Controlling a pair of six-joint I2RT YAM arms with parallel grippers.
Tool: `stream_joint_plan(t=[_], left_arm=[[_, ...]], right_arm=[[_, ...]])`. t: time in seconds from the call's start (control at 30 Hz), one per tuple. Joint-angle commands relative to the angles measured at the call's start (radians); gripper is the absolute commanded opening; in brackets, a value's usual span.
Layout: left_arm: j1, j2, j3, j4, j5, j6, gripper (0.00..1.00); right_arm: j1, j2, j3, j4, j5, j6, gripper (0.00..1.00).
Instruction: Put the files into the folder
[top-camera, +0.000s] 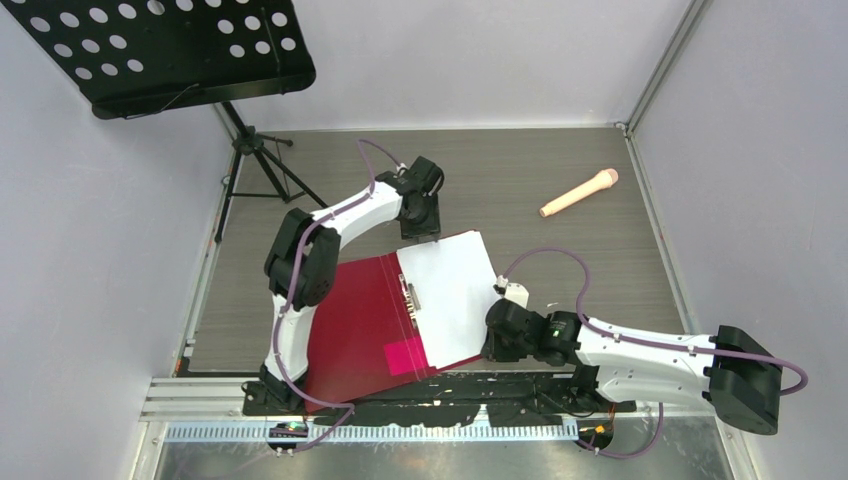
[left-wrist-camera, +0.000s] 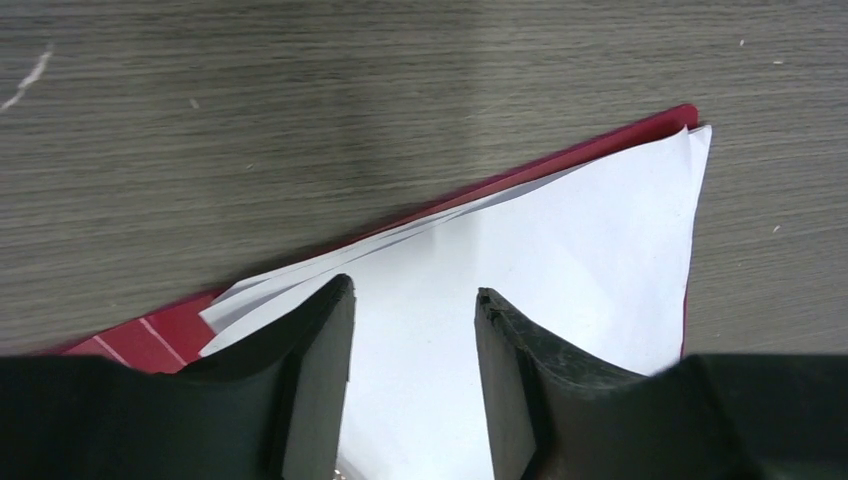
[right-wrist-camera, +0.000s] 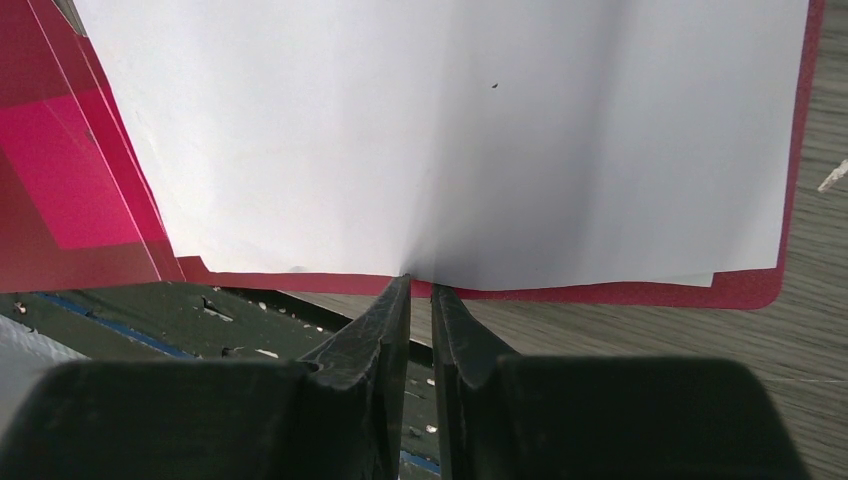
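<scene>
One open red folder lies on the counter holding the white files on its right half, with the left end effector released above their far edge and the right end effector clenched on the folder's near edge.

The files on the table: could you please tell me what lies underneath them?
The open red folder lies under the files, and its red rim shows just past their edges. The folder's inner surface directly beneath them is covered and cannot be seen.
</scene>
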Motion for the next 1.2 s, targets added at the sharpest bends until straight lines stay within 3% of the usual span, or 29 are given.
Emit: stream_joint_plan(t=[0.0,0.6,0.87,1.17], left_arm=[[0.024,-0.051,-0.013,-0.001,-0.025,0.016,0.45],[0.025,0.055,0.022,-0.013,0.016,-0.012,0.37],[0.024,0.025,-0.060,0.020,0.049,-0.035,0.30],[0.025,-0.014,-0.057,-0.001,0.032,-0.033,0.25]], right_arm=[[0.003,-0.001,0.004,0.005,0.024,-0.003,0.21],[0.007,0.016,0.024,0.019,0.023,-0.006,0.21],[0.018,0.015,0.057,0.044,0.018,-0.029,0.22],[0.080,0.069,0.118,0.039,0.031,-0.064,0.32]])
